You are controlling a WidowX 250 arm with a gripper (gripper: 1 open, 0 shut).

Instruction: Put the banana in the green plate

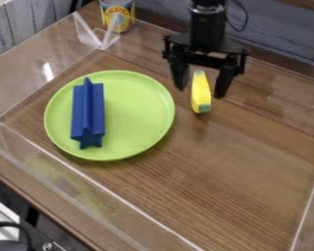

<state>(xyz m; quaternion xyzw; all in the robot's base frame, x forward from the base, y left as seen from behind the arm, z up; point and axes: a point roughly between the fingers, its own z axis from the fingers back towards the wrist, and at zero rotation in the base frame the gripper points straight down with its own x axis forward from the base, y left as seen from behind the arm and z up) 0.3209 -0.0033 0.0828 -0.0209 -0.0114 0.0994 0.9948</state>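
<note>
The banana (200, 91) is small and bright yellow and lies on the wooden table just right of the green plate (136, 116). My gripper (203, 83) points straight down over the banana, open, with one black finger on each side of it. The banana's upper end shows in full between the fingers. I cannot tell whether the fingers touch it. The green plate is large, round and lime green.
A long blue block (87, 111) lies on the left half of the plate. A yellow printed can (115, 15) stands at the back left. Clear acrylic walls (28, 157) run round the wooden table.
</note>
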